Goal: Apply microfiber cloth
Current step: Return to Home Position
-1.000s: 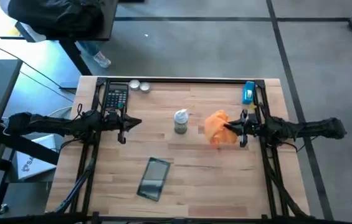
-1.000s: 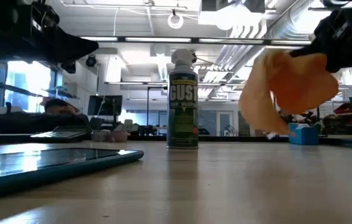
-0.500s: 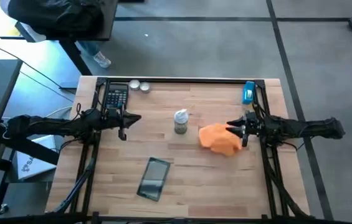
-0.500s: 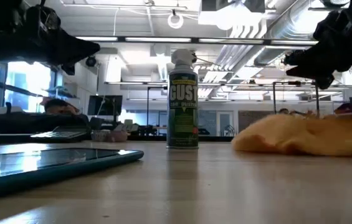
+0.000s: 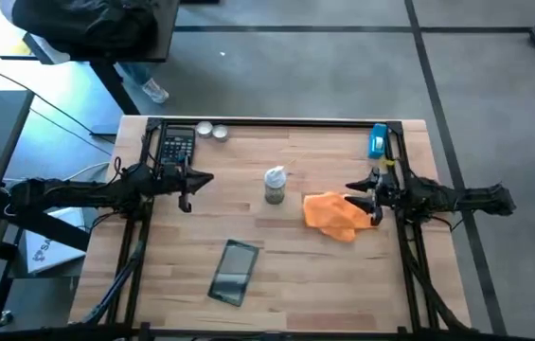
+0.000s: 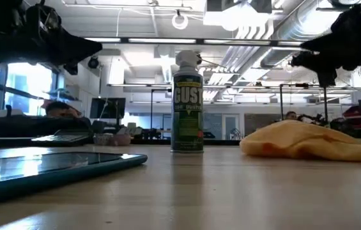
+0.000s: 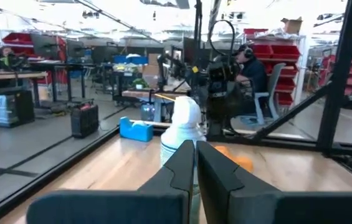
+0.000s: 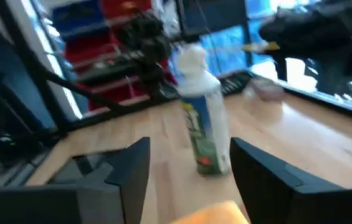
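Right gripper [image 5: 357, 193], fingers released, hangs above the microfiber cloth [image 5: 329, 212] near the bench's right edge; retracting low, I could drag it. Left gripper [image 5: 205, 180] clenched.

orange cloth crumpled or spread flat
Crumpled. The microfiber cloth lies in a bunched heap on the table, a lumpy mound in the low view. The right gripper beside it is open, not holding it.

Orange microfiber cloth [image 5: 330, 214], green-labelled can [image 6: 187, 102].

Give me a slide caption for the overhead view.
Orange microfiber cloth lies crumpled on the table by the open right gripper; the left gripper waits shut.
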Tool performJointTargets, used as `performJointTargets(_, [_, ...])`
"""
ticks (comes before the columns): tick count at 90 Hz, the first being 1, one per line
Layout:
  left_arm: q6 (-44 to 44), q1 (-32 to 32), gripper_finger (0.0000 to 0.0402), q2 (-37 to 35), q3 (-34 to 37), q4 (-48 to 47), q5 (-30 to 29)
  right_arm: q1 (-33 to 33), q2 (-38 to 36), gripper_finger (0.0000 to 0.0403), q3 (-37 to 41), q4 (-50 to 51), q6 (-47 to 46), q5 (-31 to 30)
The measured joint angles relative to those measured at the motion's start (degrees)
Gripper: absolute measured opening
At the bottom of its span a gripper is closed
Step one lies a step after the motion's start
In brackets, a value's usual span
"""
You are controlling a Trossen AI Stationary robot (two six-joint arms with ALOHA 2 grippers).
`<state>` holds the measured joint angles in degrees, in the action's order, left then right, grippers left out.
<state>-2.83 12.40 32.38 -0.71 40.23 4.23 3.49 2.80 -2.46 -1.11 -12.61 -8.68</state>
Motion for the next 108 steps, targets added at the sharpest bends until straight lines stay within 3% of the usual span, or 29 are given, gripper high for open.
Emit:
performJointTargets(15, [2.5,0.0,0.0,0.0,0.0,0.0,0.7,0.0,-0.3,0.0107,2.0,-8.3,5.5,6.0])
performJointTargets(32, [3.6,0.0,0.0,0.0,0.0,-0.5,-2.0,0.0,-0.2,0.0009,1.9,-8.3,9.7,1.4])
performJointTargets(41, [1.6,-0.1,0.0,0.0,0.0,-2.7,-1.9,0.0,-0.2,0.0021,1.9,-8.2,7.9,-1.7])
performJointTargets(63, [3.2,-3.0,0.0,-3.3,0.0,-12.5,-2.3,0.0,-0.2,0.0056,1.9,-6.2,7.1,-2.0])
performJointTargets(100, [4.3,-4.6,0.0,-31.4,0.0,-35.3,-5.7,0.0,-0.2,0.0058,1.9,-4.2,7.1,-2.0])
performJointTargets(108, [1.3,-4.9,0.0,-32.1,-0.2,-36.0,-5.0,0.0,-0.2,0.0059,1.9,-4.2,7.1,-2.0])
